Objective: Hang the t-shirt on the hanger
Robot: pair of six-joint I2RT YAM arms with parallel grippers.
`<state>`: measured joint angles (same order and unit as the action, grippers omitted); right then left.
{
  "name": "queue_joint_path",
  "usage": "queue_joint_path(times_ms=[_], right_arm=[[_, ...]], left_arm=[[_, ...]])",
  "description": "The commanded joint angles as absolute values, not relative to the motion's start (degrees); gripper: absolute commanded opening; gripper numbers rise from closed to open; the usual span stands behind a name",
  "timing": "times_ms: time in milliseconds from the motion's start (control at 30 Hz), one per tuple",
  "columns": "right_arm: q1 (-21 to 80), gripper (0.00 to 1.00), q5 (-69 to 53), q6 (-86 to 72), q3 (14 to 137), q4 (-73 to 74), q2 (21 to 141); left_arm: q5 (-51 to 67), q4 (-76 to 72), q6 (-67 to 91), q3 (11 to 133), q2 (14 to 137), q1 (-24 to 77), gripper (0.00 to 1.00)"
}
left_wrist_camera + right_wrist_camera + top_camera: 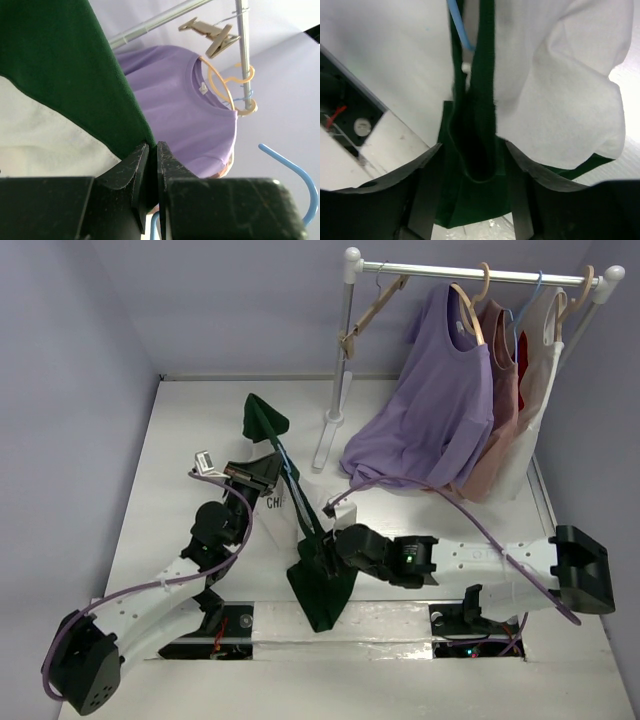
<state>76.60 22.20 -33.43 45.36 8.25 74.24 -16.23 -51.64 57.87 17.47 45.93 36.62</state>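
Held up over the middle of the table, the t-shirt runs its long axis from eleven o'clock down to five o'clock in the overhead view. The hanger shows as blue wire among its folds. My left gripper is pinched tight on the green edge. My right gripper sits at the five o'clock end, jaws apart astride the green sleeve, so I judge it nearer for the next pull.

Beyond the left gripper's jaws, up to their right, a purple t-shirt hangs on a tan hanger from a metal rail over a white table, 1 pink top and 1 white top beside it, 1 bare clip hanger alongside.
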Motion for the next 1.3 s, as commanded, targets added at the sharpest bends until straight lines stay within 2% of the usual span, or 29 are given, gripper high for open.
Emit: queue_joint_path(times_ms=[0, 233, 300, 367, 500, 667, 733, 867, 933, 967, 1000, 1033, 1067, 1167, 1267], right_arm=[[77.17, 0.58, 21.89, -31.3, 51.41, 9.23, 69.62], [77.17, 0.59, 24.26, -23.56, 58.17, 9.58, 66.79], [76.12, 0.61, 27.42, -21.72, 59.41, 5.73, 67.67], [72.88, 0.64, 24.89, -20.31, 60.2, 1.09, 68.29], [69.18, 0.67, 23.47, -18.11, 63.44, -4.04, 71.09], [66.54, 0.66, 24.08, -16.79, 67.76, -8.51, 77.6], [65.83, 0.63, 23.91, -16.87, 68.46, -9.75, 79.18], [65.3, 0.42, 24.87, -16.61, 70.13, -11.34, 83.57], [65.3, 0.29, 25.92, -16.61, 70.84, -10.72, 84.81], [65.3, 0.16, 27.15, -16.7, 70.49, -10.72, 85.08], [65.3, 0.0, 27.59, -16.79, 69.97, -11.16, 84.82], [65.3, 0.0, 28.03, -16.79, 68.48, -11.6, 84.21], [64.69, 0.0, 28.56, -16.35, 67.94, -11.51, 83.68], [63.02, 0.0, 25.68, -16.26, 66.45, -8.89, 81.04], [60.56, 0.0, 20.51, -16.87, 64.7, -6.26, 77.97]], left_arm=[[-14.32, -45.55, 60.12, 17.4, 43.25, 36.65, 0.0], [-14.94, -44.38, 59.41, 17.05, 44.47, 36.65, 0.0], [-14.33, -45.26, 59.5, 16.88, 45.52, 36.65, 0.0], [-13.72, -45.7, 59.68, 16.61, 45.97, 36.65, 0.0], [-13.19, -45.79, 59.68, 16.35, 45.79, 36.65, 0.0], [-12.48, -45.26, 59.77, 16.0, 45.35, 36.65, 0.0], [-12.04, -44.56, 59.85, 16.0, 44.91, 36.65, 0.0], [-11.51, -43.6, 59.94, 16.08, 44.21, 36.65, 0.0], [-11.78, -42.37, 59.85, 16.43, 42.9, 36.65, 0.0], [-11.78, -41.93, 59.51, 16.7, 42.72, 36.65, 0.0], [-11.78, -40.36, 58.98, 17.13, 42.28, 36.65, 0.04], [-12.13, -39.04, 57.32, 17.75, 42.1, 36.65, 0.14], [-12.65, -37.72, 56.35, 19.06, 41.93, 36.65, 0.37], [-16.95, -30.95, 51.87, 22.31, 40.87, 36.65, 0.65], [-20.56, -25.24, 47.57, 25.91, 41.83, 34.99, 0.73]])
